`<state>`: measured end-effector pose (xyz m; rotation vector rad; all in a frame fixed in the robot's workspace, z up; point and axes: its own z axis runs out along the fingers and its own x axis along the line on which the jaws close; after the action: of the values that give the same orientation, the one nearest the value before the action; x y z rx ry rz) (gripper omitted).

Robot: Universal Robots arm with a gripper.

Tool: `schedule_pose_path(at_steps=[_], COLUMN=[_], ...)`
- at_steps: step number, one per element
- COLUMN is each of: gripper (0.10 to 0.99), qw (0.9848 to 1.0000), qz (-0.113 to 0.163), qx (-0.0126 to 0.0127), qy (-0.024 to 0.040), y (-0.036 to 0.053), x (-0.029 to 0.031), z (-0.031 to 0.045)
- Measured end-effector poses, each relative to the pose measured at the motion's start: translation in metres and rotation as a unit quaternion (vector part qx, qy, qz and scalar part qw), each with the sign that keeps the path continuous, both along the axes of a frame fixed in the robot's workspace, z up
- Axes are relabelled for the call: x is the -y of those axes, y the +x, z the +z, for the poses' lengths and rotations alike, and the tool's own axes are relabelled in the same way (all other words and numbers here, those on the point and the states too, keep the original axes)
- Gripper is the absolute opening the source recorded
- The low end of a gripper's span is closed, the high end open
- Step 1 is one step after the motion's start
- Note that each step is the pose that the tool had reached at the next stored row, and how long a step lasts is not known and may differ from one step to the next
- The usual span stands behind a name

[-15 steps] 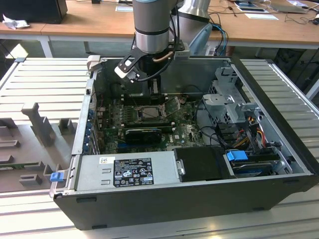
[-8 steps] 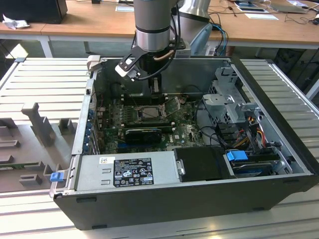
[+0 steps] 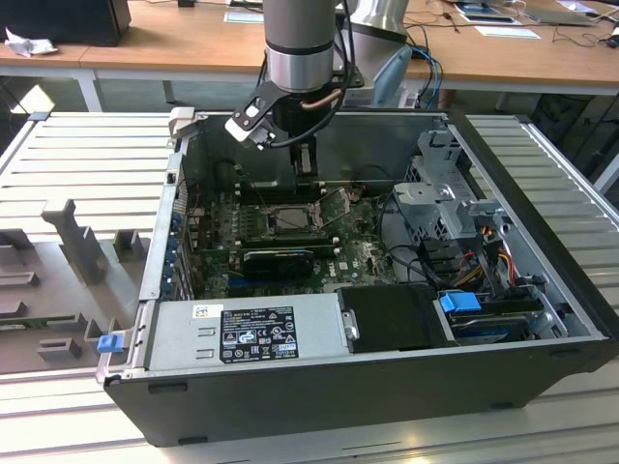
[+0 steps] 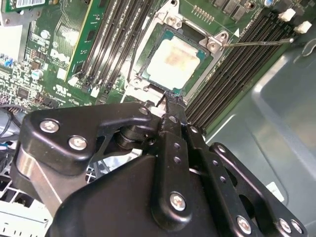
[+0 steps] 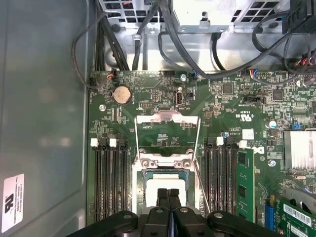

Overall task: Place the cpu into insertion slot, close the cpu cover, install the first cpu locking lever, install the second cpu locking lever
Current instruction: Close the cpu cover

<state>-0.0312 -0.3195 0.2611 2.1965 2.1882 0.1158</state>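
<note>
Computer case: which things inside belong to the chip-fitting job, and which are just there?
Part of the job:
cpu, seated in the insertion slot
cpu cover, lying open
thin locking lever
gripper, shut, just above the cpu

Just there:
memory slots
coin battery
power supply
cables
</note>
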Motion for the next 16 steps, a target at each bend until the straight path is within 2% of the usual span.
schedule_pose_path(at_steps=[16], gripper=[0.106], qw=[1.0000], qz=[0.000], qx=[0.0000], qy=[0.0000], y=[0.0078], x=[-0.0002], z=[0.0001])
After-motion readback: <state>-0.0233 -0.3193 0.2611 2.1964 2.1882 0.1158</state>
